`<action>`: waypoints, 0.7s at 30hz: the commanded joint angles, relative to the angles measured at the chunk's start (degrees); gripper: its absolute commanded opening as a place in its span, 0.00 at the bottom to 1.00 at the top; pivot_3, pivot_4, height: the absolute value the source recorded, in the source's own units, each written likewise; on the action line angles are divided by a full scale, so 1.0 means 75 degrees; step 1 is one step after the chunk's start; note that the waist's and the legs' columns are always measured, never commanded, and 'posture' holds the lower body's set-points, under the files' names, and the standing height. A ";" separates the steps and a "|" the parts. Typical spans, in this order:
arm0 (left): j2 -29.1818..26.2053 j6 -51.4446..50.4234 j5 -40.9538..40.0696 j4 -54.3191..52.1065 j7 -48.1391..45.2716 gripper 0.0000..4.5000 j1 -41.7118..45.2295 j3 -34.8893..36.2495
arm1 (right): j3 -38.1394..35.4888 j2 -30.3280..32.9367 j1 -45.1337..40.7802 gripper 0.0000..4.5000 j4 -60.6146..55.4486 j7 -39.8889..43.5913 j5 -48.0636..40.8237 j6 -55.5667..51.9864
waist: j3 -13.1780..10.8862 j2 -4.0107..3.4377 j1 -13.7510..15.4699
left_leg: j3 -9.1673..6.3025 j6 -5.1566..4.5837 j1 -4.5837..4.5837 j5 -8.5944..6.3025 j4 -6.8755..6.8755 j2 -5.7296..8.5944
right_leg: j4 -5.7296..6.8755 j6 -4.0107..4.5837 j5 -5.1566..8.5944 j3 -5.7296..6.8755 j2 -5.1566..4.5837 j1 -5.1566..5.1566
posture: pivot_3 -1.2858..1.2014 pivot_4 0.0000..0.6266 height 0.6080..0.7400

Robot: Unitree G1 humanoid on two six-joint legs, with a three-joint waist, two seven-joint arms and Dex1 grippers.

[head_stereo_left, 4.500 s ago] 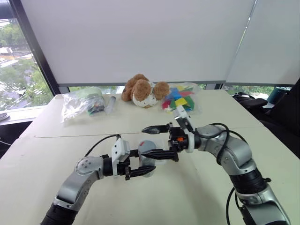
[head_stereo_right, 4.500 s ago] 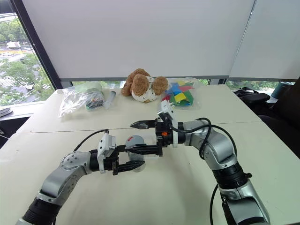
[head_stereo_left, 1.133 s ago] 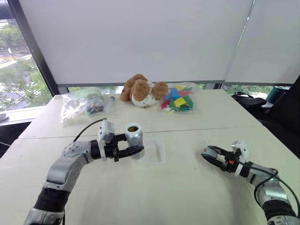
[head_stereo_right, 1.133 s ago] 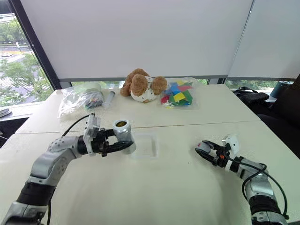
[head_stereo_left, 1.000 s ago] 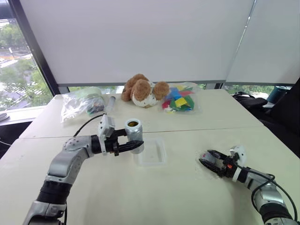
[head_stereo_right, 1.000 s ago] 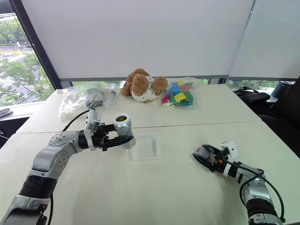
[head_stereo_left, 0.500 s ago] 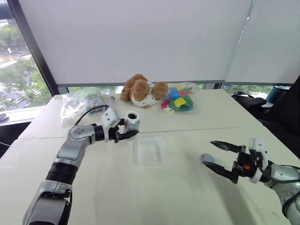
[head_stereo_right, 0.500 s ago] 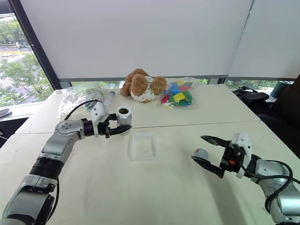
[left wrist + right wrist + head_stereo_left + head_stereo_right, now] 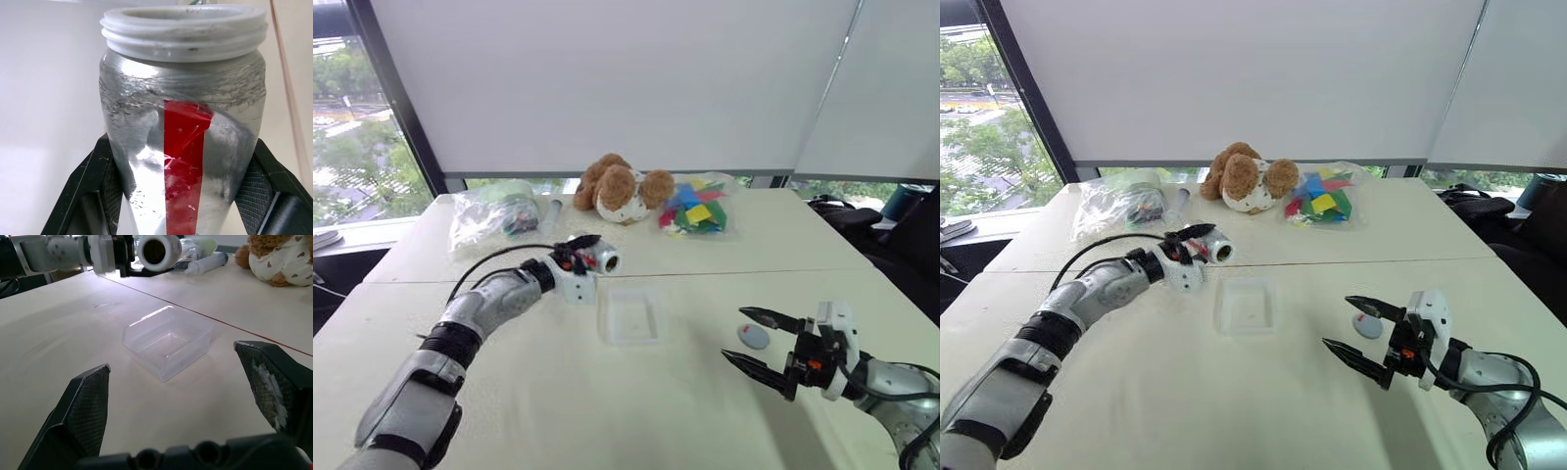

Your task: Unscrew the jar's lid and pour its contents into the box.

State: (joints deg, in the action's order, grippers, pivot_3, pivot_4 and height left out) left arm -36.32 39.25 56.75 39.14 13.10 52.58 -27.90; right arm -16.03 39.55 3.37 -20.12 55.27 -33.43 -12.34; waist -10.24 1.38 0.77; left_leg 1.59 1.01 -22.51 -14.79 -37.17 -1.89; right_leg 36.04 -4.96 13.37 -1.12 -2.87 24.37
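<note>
Nearby, teddy bear point(image 9: 619, 190), blocks bag point(image 9: 695, 208), syringe point(image 9: 551, 212)

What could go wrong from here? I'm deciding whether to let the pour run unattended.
1. The left gripper holds the jar on its side, mouth open, seemingly beyond the box's far left corner rather than over it, so it may spill onto the table.
2. The lid lies loose on the table beside the open right gripper; a swing of that arm could knock it away.
</note>
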 commanded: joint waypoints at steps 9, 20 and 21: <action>0.0350 -0.3336 0.4381 0.1019 0.5544 0.53 0.1786 -0.2612 | 0.0061 -0.0257 -0.0048 0.98 -0.0534 -0.0429 -0.0232 -0.0257 | -0.0004 0.0008 -0.0016 | 0.0002 0.0000 -0.0001 0.0000 0.0002 0.0002 | 0.0001 -0.0004 0.0001 0.0003 0.0002 0.0005 | 0.52 0.24 1.00; 0.0880 -0.4449 0.4893 0.2600 0.7161 0.53 0.2411 -0.3819 | 0.0241 -0.0423 -0.0124 0.98 -0.0738 -0.0720 -0.0369 -0.0480 | -0.0007 0.0013 -0.0008 | 0.0004 0.0001 -0.0004 0.0000 0.0002 0.0003 | 0.0003 -0.0006 0.0001 0.0003 0.0002 0.0008 | 0.52 0.24 1.00; 0.0904 -0.4450 0.4847 0.2614 0.7229 0.53 0.2413 -0.3848 | 0.0260 -0.0434 -0.0112 0.98 -0.0748 -0.0739 -0.0366 -0.0474 | -0.0007 0.0013 -0.0006 | 0.0004 0.0001 -0.0004 0.0000 0.0001 0.0004 | 0.0004 -0.0006 0.0001 0.0003 0.0002 0.0008 | 0.52 0.24 1.00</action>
State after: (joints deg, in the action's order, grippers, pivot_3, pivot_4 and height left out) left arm -29.65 7.25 93.40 58.75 65.57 68.24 -56.67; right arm -13.81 36.78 2.93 -22.97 49.92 -35.08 -16.05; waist -10.30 1.47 0.73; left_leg 1.62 1.02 -22.55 -14.79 -37.16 -1.86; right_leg 36.06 -5.00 13.38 -1.09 -2.86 24.43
